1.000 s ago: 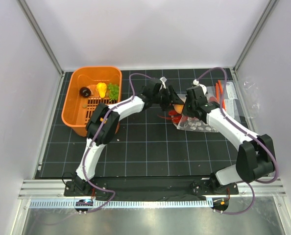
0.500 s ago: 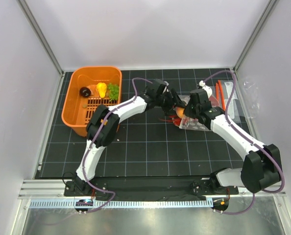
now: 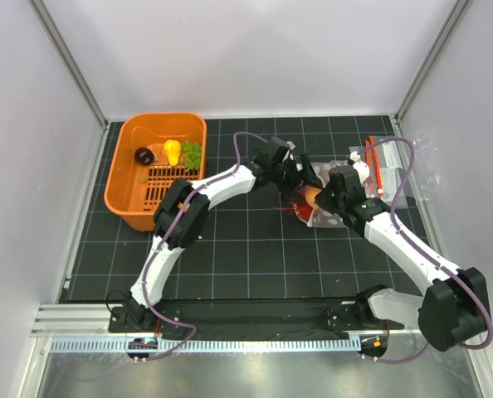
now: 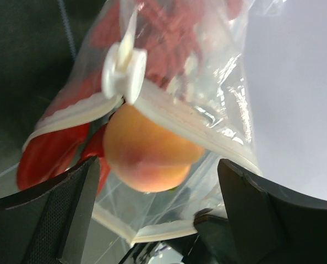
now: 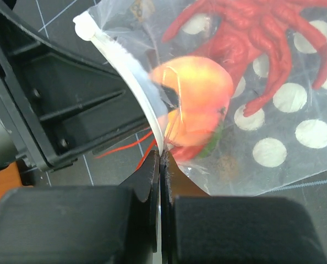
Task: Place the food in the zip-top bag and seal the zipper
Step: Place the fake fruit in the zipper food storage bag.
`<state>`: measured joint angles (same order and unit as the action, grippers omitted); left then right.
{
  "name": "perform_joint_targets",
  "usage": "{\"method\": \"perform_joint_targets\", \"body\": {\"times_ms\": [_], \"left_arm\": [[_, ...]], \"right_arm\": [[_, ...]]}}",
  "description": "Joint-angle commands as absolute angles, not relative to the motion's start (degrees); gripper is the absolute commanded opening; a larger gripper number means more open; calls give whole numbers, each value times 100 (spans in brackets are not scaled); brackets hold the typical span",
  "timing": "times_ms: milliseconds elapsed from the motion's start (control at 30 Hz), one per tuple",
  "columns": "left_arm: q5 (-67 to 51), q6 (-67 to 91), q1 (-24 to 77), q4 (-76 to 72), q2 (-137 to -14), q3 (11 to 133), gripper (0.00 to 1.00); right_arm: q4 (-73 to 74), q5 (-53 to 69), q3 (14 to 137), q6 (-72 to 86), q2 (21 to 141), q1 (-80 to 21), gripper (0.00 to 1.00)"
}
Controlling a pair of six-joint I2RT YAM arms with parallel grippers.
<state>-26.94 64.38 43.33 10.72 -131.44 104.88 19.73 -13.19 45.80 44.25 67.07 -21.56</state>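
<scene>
Zip-top bag, peach at mouth; right gripper pinches zipper, left gripper spread.

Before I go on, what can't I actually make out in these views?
Top view: left hand and right hand cover the zip-top bag mouth; peach barely shows.
Left wrist: zipper crosses the peach, so whether it is fully inside is unclear.
Right wrist: the right hand hides the pinched edge; green bit under peach too blurred to name.

The bag is clear, glossy, crinkled film. The zipper ahead of the left pincer looks like white matt plastic. Smooth, satiny peach; glossy, bumpy lobster.
</scene>
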Motion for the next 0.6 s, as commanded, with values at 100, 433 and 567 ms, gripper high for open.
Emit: {"method": "perform_joint_targets", "body": {"times_ms": [100,433,567], "left_arm": [[-3085,5705,4333,1827,-12551,10688,90],[-2742,4992,4280,2206,-12225,10353,74],[-2541,4721,4263,2346,-11981,10293,60]], "right_arm": [[1714,-1397,4447,4772,6478,-2118,1],[1626,-1371,4280,4799,6346,-2109,1],[1696,-1345,4350,4790,6354,-2109,1]]}}
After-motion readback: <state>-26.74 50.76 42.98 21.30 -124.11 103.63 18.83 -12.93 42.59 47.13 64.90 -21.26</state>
